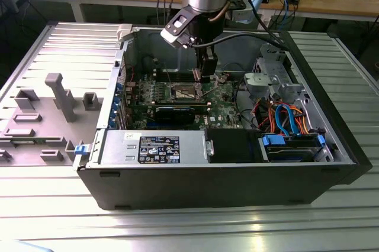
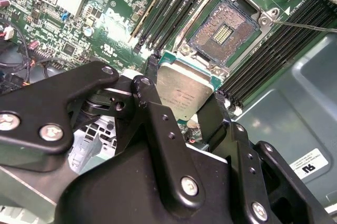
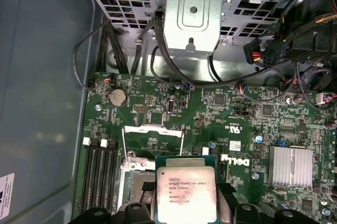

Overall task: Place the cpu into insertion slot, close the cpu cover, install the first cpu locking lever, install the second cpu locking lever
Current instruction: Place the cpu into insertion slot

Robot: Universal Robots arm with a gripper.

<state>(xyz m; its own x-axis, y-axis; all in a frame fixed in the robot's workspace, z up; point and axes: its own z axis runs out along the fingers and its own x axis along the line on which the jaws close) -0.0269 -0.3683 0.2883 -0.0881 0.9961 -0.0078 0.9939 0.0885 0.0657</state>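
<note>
Hanging inside the open black computer case (image 1: 207,190), over the green motherboard (image 3: 231,109) near its dark, metal-rimmed square insertion slot (image 2: 223,29), your black hand (image 2: 184,80) pinches the small silver-topped cpu (image 2: 181,91) by opposite edges, which suits a part that is probably light, stiff and fragile underneath.

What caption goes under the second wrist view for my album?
The tool grips the cpu by its edges, near the open, empty insertion slot.

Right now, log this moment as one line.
hand: shut on cpu | cpu: not yet seated | insertion slot: empty, exposed | cpu cover: raised open
</note>
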